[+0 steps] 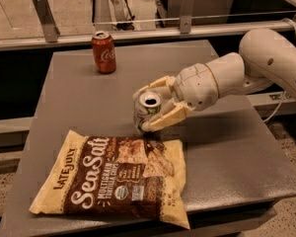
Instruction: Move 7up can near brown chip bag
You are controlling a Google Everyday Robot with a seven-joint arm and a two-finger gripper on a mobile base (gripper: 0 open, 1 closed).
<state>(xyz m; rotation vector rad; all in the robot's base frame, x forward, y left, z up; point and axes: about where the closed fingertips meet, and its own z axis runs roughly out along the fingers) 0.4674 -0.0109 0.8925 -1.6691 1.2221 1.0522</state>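
The end effector (154,107), its arm at 3 o'clock, releases the 7up can (142,116) upright on the desk (227,152), just beside the chip bag (118,179)'s 12 o'clock edge

7up can (143,114) being released beside bag (116,181)

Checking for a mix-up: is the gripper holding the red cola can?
No, the gripper is letting go of the 7up can by the chip bag; the cola can stands alone farther back.
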